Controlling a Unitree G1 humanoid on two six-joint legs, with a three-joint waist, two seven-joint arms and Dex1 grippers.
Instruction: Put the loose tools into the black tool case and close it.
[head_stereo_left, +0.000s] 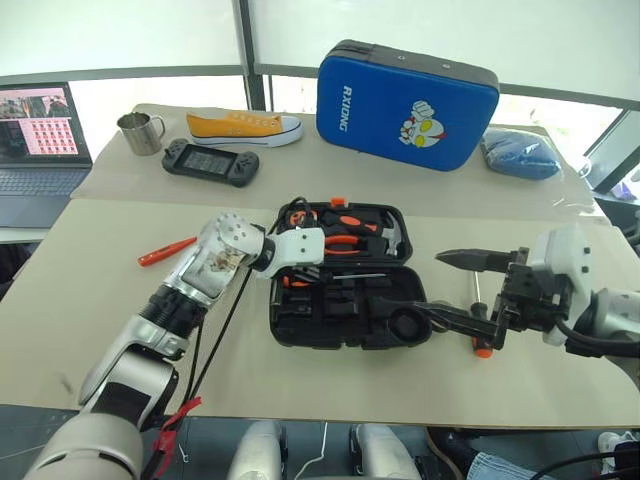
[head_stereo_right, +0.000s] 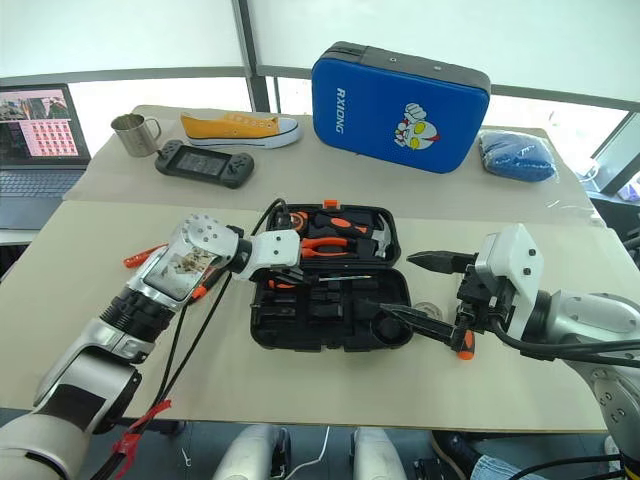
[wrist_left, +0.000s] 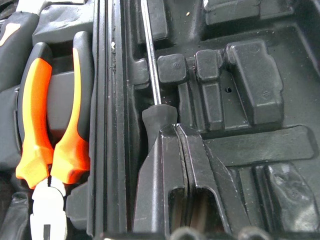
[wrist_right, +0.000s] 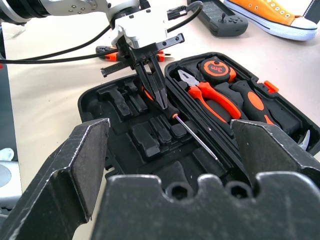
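A black-and-orange-handled screwdriver (wrist_right: 172, 111) is being seated in the black tool case (head_stereo_left: 300, 325), the left gripper (wrist_right: 161, 102) closed above its handle. The right gripper (head_stereo_left: 455, 285), wide open and empty, is held beside the case. Next, the slim orange screwdriver (head_stereo_left: 166, 250) left of the case probably has to be fetched.

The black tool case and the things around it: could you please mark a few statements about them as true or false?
1. The black tool case lies open on the table. True.
2. The left gripper is spread wide above the case. False: its fingers are shut, their tips on a screwdriver that lies in the case.
3. The right gripper is open and holds nothing. True.
4. The pliers lie loose on the table. False: they sit in the case.
5. A slim orange screwdriver lies on the table outside the case. True.
6. The blue case lies flat and open. False: it stands shut behind the tool case.
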